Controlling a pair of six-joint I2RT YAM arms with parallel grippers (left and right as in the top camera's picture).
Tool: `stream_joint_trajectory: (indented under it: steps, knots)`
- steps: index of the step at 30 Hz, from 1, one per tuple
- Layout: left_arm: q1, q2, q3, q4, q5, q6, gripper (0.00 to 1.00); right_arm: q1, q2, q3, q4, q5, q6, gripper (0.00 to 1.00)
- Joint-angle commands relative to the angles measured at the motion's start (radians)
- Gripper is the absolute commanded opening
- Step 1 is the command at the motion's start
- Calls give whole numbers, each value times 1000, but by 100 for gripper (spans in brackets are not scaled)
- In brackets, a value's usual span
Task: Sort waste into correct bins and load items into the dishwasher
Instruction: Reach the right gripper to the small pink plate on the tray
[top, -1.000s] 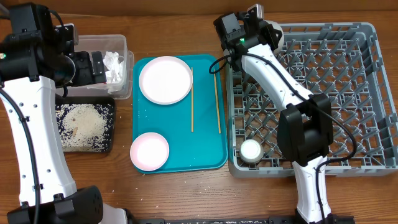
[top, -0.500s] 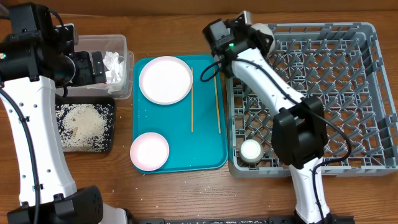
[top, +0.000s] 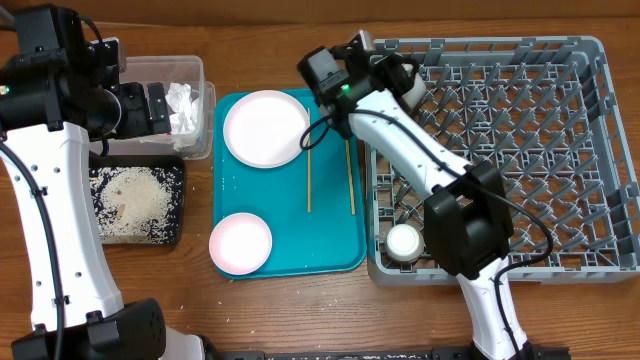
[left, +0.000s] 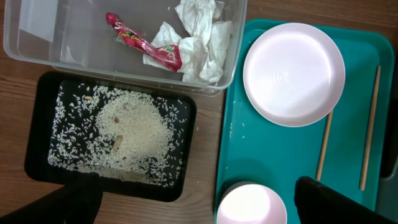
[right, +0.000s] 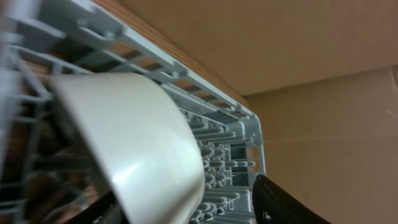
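My right pincer (top: 395, 75) is hanging at the rack's (top: 603, 150) far left corner, close against the bowl (right: 137, 143) just inside the far rim. My jaws are opening and are not gripping it. Open lattice is stretching away to the right, the cup (top: 404, 241) is sitting in the near left corner, and my left pincer (left: 199, 202) is hovering spread wide by the tub (top: 190, 70) over the wooden table (top: 280, 310).

Robotics lab bench: robot arms (top: 50, 200) at a wooden table (top: 300, 305) with dish rack (top: 560, 120).
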Motion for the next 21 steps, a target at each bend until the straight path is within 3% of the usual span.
stream_joint_trajectory:
  steps: [1, 7, 12, 13, 14, 15, 18, 21]
  knots:
    - [2, -4, 18, 0, -3, -6, 100, 46, -2, 4, 10, -105, 8, 59]
    - [2, -4, 18, 0, -3, -6, 100, 68, -76, 4, 32, -372, 104, 64]
    - [2, -4, 18, 0, -3, -6, 100, 61, -171, 11, 39, -675, 125, 73]
    - [2, -4, 18, 0, -3, -6, 100, 61, -191, 12, 23, -769, 124, 78]
    - [2, -4, 18, 0, -3, -6, 100, 61, -206, 12, -2, -848, 123, 92]
    - [2, -4, 18, 0, -3, -6, 100, 61, -221, 12, -23, -938, 115, 99]
    - [2, -4, 18, 0, -3, -6, 100, 61, -232, 10, -78, -1238, 117, 99]
    - [2, -4, 18, 0, -3, -6, 100, 65, -211, -27, -78, -1482, 117, 89]
